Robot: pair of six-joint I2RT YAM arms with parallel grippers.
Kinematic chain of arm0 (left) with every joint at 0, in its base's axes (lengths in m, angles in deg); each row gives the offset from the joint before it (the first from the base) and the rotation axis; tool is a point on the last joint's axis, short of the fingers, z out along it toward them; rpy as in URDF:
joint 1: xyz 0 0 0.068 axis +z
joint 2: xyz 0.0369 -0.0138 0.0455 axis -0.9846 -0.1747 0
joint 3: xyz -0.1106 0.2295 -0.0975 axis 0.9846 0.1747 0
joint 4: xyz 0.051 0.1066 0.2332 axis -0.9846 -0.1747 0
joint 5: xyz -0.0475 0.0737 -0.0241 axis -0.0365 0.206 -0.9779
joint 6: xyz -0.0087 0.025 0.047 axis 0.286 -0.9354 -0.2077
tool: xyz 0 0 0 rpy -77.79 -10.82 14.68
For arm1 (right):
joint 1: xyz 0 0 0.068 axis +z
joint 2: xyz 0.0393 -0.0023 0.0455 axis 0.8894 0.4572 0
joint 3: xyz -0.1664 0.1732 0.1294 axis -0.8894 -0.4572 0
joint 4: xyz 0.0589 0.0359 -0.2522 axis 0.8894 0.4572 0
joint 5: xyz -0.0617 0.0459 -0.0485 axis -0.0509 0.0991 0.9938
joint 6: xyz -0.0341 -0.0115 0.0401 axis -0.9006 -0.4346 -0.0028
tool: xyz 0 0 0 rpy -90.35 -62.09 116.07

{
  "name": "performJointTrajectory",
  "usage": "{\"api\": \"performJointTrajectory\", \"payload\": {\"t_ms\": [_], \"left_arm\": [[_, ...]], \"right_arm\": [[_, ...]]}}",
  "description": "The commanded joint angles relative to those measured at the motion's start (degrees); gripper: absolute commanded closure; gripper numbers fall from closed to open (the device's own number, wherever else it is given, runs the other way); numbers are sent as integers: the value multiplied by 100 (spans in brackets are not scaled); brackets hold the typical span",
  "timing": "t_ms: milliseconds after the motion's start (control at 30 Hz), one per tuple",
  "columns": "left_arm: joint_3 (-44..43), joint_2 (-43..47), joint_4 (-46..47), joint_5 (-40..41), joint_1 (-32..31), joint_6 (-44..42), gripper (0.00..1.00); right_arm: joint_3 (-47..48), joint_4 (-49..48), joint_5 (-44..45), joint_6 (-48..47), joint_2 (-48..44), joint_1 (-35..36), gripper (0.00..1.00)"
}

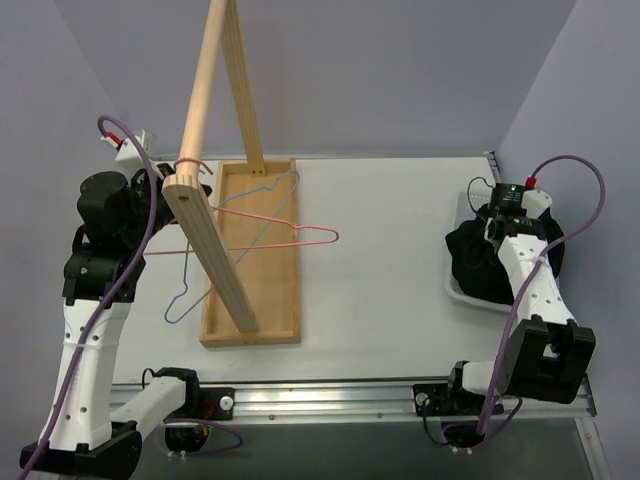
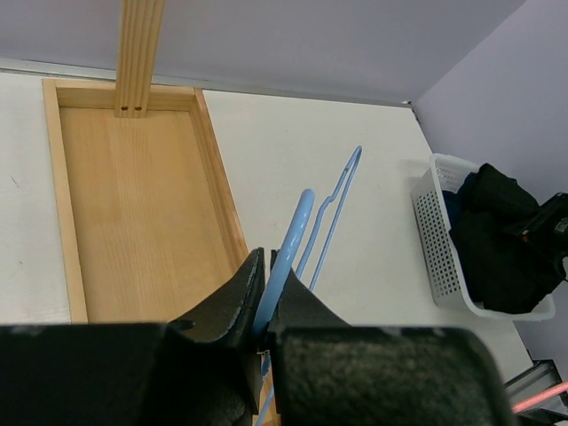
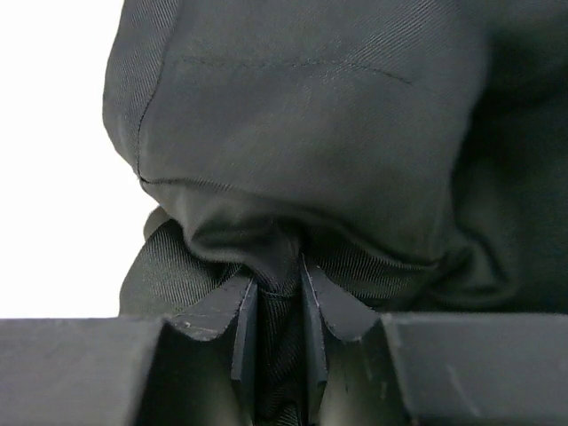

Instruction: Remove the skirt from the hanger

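Right gripper [image 3: 278, 288]: clenched on a gathered fold of the skirt [image 3: 302, 133], with the dark cloth bunched between the two finger pads.
Skirt: heaped in the white basket [image 2: 437, 248] at the right side of the table [image 1: 390, 280], well apart from any hanger.
Skirt fabric: black fine twill with a faint diagonal weave and one stitched seam line; soft and limp, so it puckers where it is pinched.
Basket: pale plastic with a perforated, mesh-like wall, rectangular with rounded corners.
Left gripper [image 2: 271, 271]: shut tight on the blue hanger [image 2: 297, 226], which it holds above the table with nothing hanging on it.
Blue hanger: thin, smooth, coated wire bent into the usual triangle and hook.
Pink hanger [image 1: 334, 236]: the same thin wire shape, beside the blue one and bare.
Wooden tray [image 2: 133, 222]: shallow, light, planed wood with a raised rim; it forms the foot of the rack [image 1: 205, 70].
Rack: pale square-edged slats leaning upward from the tray.
Step in hand: the skirt looks to be already free of the hanger, so this reads as the last handling of it in the basket.
Next move: probably a fresh grip on the skirt down in the basket, so the limp cloth does not trail out over the rim.
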Motion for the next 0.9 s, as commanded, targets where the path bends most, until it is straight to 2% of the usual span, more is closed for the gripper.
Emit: {"api": "performJointTrajectory", "payload": {"t_ms": [0, 133, 167, 233, 300, 333, 367, 433, 500, 533, 700, 800, 833, 867], "left_arm": [[-155, -16, 256, -121, -7, -27, 98], [-226, -25, 203, -112, -7, -80, 98], [-235, -51, 203, -138, -7, -89, 98], [-226, -86, 203, -191, -7, -89, 98], [-226, -148, 247, -314, -7, -89, 98], [-243, -174, 247, -349, -7, -106, 98], [-296, -226, 212, -376, -7, -150, 98], [-384, -306, 151, -385, -7, -194, 98], [-516, -446, 80, -420, -7, -273, 98], [-551, -481, 71, -437, -7, -300, 98], [-692, -658, -52, -429, -7, -475, 98], [-788, -710, -122, -516, -7, -616, 98], [-815, -710, -131, -638, -7, -651, 98], [-841, -710, -140, -701, -7, -712, 98]], "right_arm": [[-582, -59, -108, 52, 197, 35, 84], [-1233, -586, -661, 166, 670, 62, 80], [-1365, -665, -775, 167, 777, 53, 75], [-1462, -762, -759, 193, 987, 62, 72], [-1480, -737, -680, 202, 980, 79, 64], [-1428, -623, -601, 202, 832, 123, 59], [-1332, -474, -331, 228, 735, 149, 46], [-867, -35, -101, 219, 341, 307, 31], [-463, 273, 206, 123, 102, 413, 4], [1, 640, 347, 114, -47, 553, 0], [1146, 1302, 578, -132, -303, 1132, 0], [1639, 1120, -316, -465, -461, 1485, 0], [1710, 961, -1198, -649, -557, 1547, 0], [1789, 777, -1668, -694, -593, 1652, 0]]}}
